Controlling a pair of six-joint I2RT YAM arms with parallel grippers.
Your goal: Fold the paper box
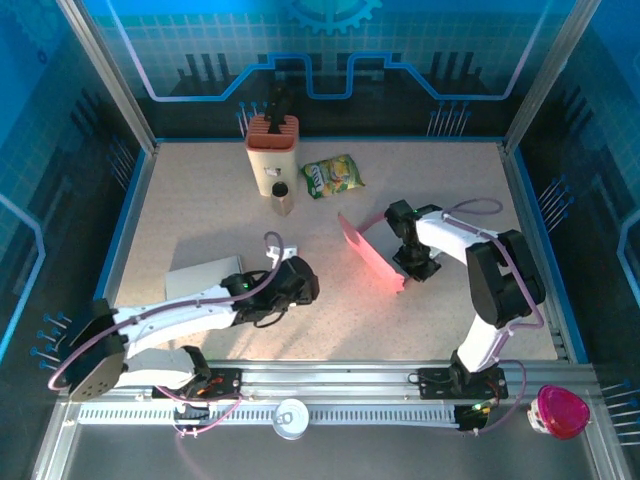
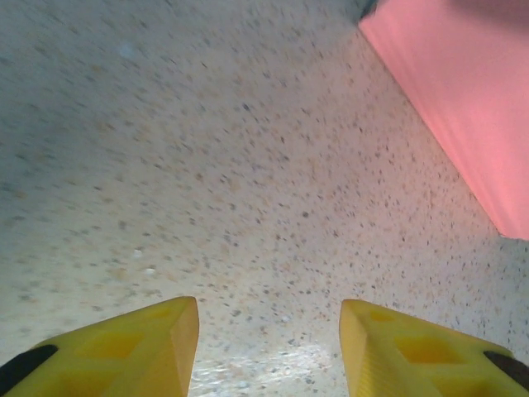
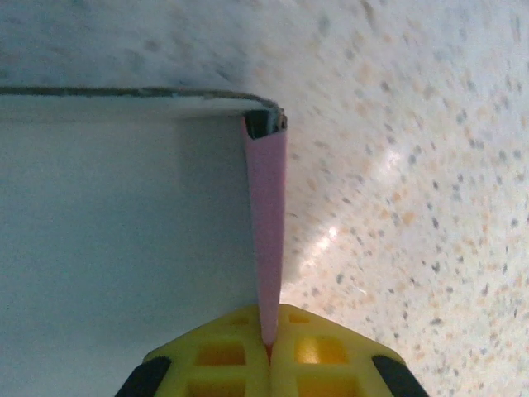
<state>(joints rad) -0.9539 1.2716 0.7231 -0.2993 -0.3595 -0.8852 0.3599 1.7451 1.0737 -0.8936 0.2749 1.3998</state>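
Pinching paper box (image 3: 266, 248) edge, right fingers (image 3: 223, 360), left fingers (image 2: 132, 351) nearby

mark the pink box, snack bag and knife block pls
pink box (image 1: 368, 252), top view, middle of its panel.
snack bag (image 1: 333, 176), top view, centre of its front.
knife block (image 1: 272, 152), top view, front face.

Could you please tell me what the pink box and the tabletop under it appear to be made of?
Pink box: probably thin matte card or paper; edge-on in the right wrist view it is a slim sheet pinched in the right claw. Tabletop: seemingly speckled stone-look laminate, slightly glossy, judging by soft light glare; exact material uncertain.
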